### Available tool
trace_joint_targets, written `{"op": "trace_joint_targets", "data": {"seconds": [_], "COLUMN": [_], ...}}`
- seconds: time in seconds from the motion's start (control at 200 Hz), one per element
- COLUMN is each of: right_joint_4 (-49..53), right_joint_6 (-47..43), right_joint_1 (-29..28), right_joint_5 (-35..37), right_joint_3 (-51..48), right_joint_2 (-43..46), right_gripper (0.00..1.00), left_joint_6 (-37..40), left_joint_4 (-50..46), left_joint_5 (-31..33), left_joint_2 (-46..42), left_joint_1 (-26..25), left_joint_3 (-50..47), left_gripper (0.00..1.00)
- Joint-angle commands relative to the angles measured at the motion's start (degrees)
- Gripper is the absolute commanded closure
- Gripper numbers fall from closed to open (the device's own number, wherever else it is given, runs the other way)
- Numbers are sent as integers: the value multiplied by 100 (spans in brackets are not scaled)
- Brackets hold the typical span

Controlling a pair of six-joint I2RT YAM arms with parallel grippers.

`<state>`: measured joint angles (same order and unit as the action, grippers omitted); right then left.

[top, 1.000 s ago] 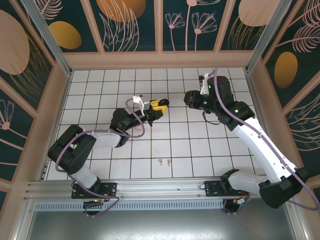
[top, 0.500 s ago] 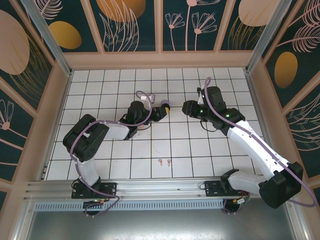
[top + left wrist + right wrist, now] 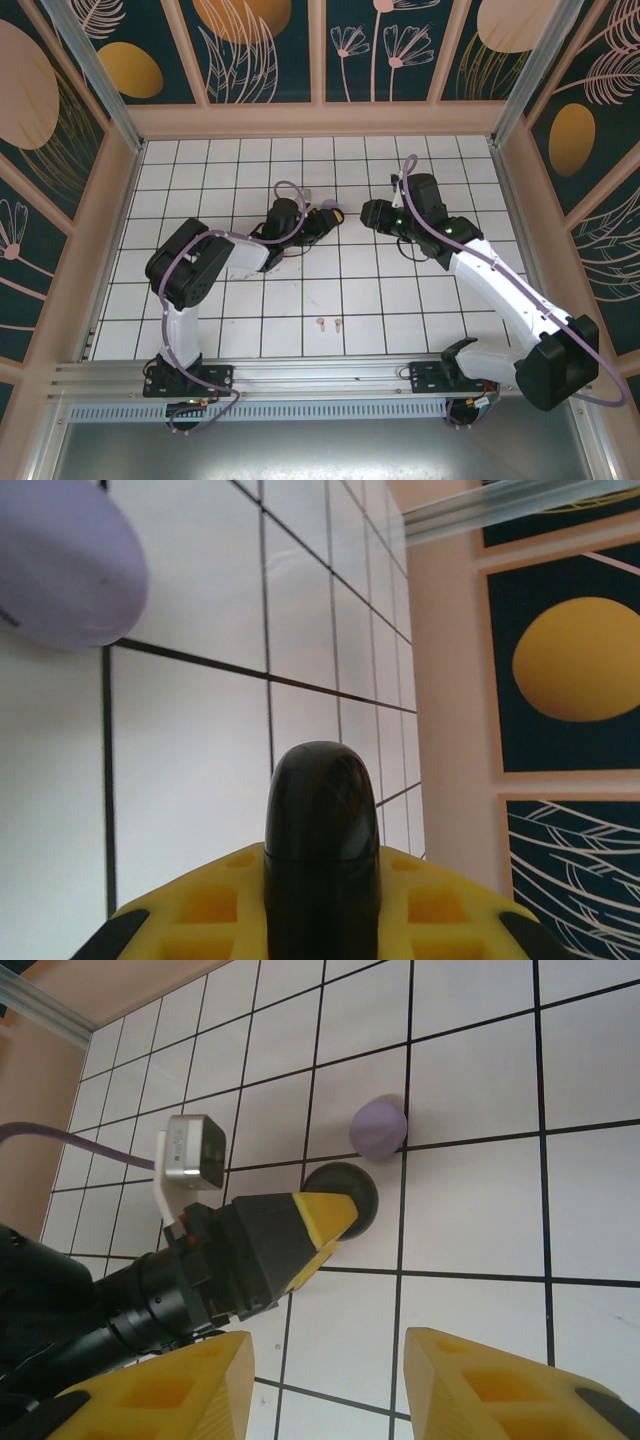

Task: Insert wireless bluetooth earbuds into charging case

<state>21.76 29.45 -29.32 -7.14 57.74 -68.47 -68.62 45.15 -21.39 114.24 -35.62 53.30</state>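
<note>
The left end effector point(image 3: 333, 1220) is clenched on a glossy black rounded case point(image 3: 320, 820) just beside a lilac rounded case point(image 3: 378, 1127) on the white gridded bench point(image 3: 470, 1210); the right end effector point(image 3: 328, 1352) is released and empty.

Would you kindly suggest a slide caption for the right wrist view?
Left claw grips a black case beside a lilac case on the tiled table, right claw open.

Left gripper point(image 3: 323, 221), with black case point(image 3: 320, 830) in its grip: travelled slightly right. Left arm point(image 3: 200, 262): elbow swung rightward. Right gripper point(image 3: 367, 213): lowered; jaws widened.
</note>
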Motion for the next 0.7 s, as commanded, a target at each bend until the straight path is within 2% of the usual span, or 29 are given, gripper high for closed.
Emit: {"op": "trace_joint_targets", "data": {"seconds": [0.0, 0.235, 0.455, 0.696], "right_joint_4": [-190, -238, -253, -225], "right_joint_6": [-172, -225, -229, -238], "right_joint_1": [101, 207, 225, 233], "right_joint_5": [-25, -116, -148, -130], "right_joint_3": [-49, -48, -26, 35], "right_joint_2": [69, 70, 69, 114], "right_gripper": [55, 54, 51, 46], "left_joint_6": [-299, -213, -109, 50], "left_joint_4": [-448, -992, -1280, -1638], "left_joint_5": [245, 398, 336, 641], "left_joint_2": [86, 208, 462, 324], "left_joint_1": [-59, -84, -79, -82], "left_joint_3": [178, 404, 661, 541], "left_gripper": [98, 92, 81, 71]}}
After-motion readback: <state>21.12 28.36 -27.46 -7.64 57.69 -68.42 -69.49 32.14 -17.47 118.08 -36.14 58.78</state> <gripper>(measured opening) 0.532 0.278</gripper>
